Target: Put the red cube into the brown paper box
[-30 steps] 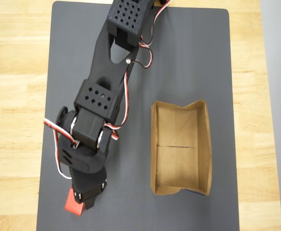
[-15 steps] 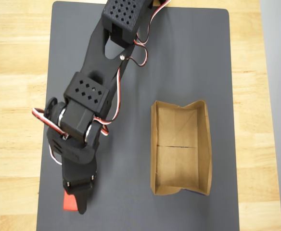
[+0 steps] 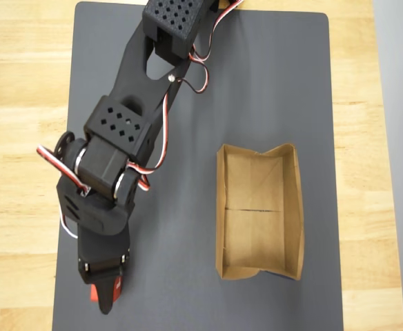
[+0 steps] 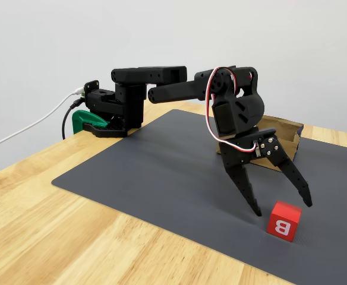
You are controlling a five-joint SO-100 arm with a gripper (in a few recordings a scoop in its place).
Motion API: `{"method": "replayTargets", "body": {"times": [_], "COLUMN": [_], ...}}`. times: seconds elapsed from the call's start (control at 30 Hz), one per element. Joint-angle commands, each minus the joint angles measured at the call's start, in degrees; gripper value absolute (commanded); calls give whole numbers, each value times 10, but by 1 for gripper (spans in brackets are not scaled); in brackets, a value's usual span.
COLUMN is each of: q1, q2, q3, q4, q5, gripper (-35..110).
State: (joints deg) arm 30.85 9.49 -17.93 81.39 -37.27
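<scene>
Desk [image 4: 37, 202]: pale wood, carrying a dark grey mat [image 3: 270, 83] on which the box and cube stand. Arm [image 3: 129, 117]: black, reaching from the mat's far edge toward its near left corner in the overhead view. Brown paper box [image 3: 260, 221]: open-topped, empty, long axis running along the mat's length, well apart from the arm on the right of the overhead view. Jaws [image 4: 277, 205]: spread wide and holding nothing, tips pointing down close to the mat. Red cube [image 4: 283, 220]: resting on the mat near its front edge, a white letter B on the face toward the fixed view; no long axis, one edge turned slightly toward that camera. Relation: the cube sits just below the open tips, roughly in line with the gap though seemingly not yet between the fingers; a short descent looks needed before closing.
</scene>
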Motion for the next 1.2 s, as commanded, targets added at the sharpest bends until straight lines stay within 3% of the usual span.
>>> {"method": "replayTargets", "body": {"times": [0.0, 0.73, 0.87, 1.17], "q1": [13, 15, 15, 14], "q2": [32, -13, -9, -11], "q3": [-24, -26, -24, -24], "q4": [0, -25, -25, -26], "q5": [-4, -44, -35, -36], "gripper": [27, 21, 28, 28]}}
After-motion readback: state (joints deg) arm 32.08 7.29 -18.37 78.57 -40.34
